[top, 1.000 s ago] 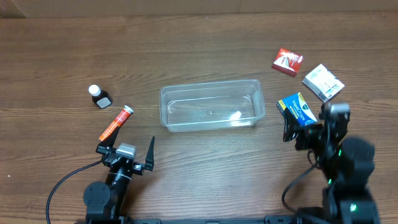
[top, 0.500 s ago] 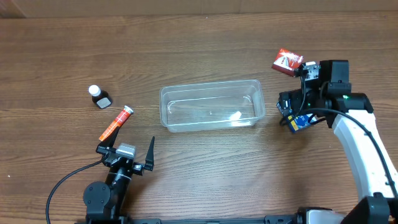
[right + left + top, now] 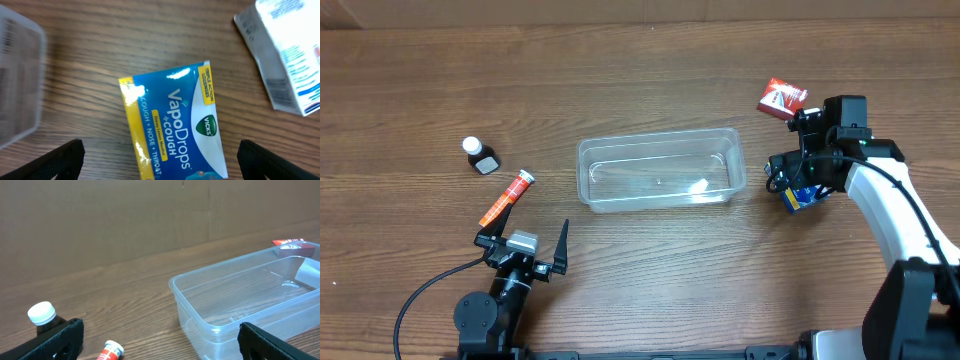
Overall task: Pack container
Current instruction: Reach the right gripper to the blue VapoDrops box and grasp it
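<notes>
The clear plastic container (image 3: 660,168) sits mid-table; it also shows in the left wrist view (image 3: 240,297) and blurred at the left edge of the right wrist view (image 3: 17,80). A blue VapoDrops box (image 3: 172,117) lies flat on the wood right of it (image 3: 804,196). My right gripper (image 3: 792,182) hovers over the box, open wide, with one finger on each side of it (image 3: 160,160) and not touching it. My left gripper (image 3: 522,245) is open and empty near the front edge, facing the container (image 3: 160,347).
A red box (image 3: 782,98) lies behind the right gripper. A white box (image 3: 287,50) lies next to the blue box, hidden under the arm in the overhead view. An orange tube (image 3: 507,197) and a small white-capped bottle (image 3: 478,155) lie at the left.
My right arm turned and came down over the blue box and now hangs above it, covering the white box from overhead. The left arm has not moved.
</notes>
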